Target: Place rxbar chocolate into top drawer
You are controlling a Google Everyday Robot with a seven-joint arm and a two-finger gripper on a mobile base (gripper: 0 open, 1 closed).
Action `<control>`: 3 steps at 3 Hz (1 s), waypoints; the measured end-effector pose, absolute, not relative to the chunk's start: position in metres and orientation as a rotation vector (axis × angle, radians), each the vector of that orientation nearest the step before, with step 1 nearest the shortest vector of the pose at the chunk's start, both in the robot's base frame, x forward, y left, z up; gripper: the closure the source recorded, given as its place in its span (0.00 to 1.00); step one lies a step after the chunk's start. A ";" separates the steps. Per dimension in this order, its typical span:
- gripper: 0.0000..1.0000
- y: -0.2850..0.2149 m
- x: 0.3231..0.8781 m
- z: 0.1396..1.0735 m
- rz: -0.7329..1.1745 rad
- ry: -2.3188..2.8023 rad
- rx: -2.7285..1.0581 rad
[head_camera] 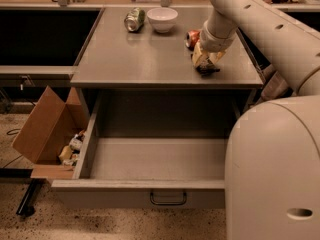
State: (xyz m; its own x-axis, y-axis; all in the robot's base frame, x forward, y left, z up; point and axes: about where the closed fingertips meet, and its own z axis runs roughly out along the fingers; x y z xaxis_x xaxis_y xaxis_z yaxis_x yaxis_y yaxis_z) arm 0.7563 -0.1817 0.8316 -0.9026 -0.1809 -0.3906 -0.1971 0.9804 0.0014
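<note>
Upper right of frame: claw [202,60] down on grey table [135,59], right over small flat black wrapped bar [208,70]; open or closed, can't tell, bar partly hidden. Lower centre: wide grey metal drawer [150,190] pulled open. Risks: thin bar slipping from weak pinch on lift; crushed orange-red can [192,38] just beside, prob. knocked if arm swings; early release = bar on table edge, not in drawer.

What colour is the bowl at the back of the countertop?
The bowl is white, camera view; the hand is low over the countertop, right of it.
</note>
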 end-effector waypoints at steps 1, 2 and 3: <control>1.00 -0.182 0.756 0.835 0.057 2.728 -0.271; 1.00 -0.179 0.745 0.857 0.076 2.645 -0.334; 1.00 -0.163 0.722 0.880 0.118 2.560 -0.458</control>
